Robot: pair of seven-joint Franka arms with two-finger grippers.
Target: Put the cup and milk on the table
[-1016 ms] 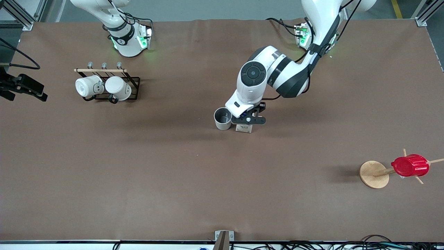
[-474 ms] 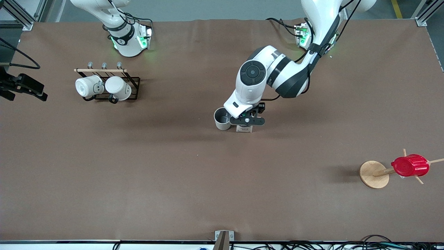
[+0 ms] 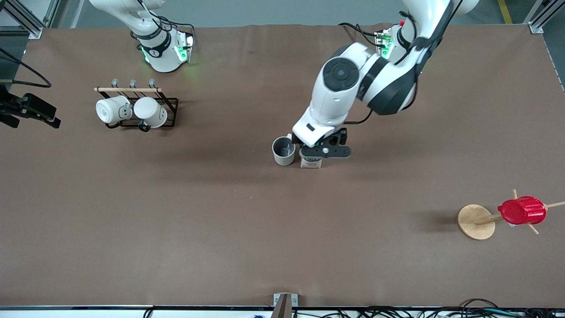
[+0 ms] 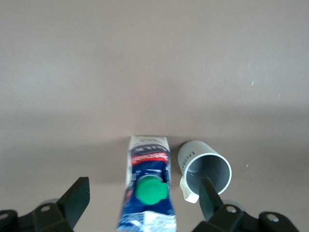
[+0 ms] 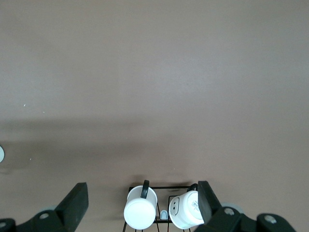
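Observation:
The milk point(image 3: 310, 163) stands upright on the table point(image 3: 212, 229), close beside the cup point(image 3: 283, 151), which stands upright with its dark inside showing. My left gripper point(image 3: 325, 151) hangs open just above the milk, holding nothing. In the left wrist view the milk point(image 4: 149, 188) with its green cap lies between my spread fingers point(image 4: 77, 200), apart from both, and the cup point(image 4: 205, 169) is beside one finger. My right gripper point(image 5: 141, 203) is open and empty, high over the mug rack point(image 5: 161, 212), and waits.
A black wire rack point(image 3: 170, 115) with two white mugs point(image 3: 114, 109) stands toward the right arm's end. A wooden mug tree point(image 3: 476, 221) carrying a red ribbed cup point(image 3: 521, 210) stands toward the left arm's end, nearer the front camera.
My left gripper has risen from the milk and shifted a little toward the left arm's end. The milk and cup have stayed put. The right arm has not moved.

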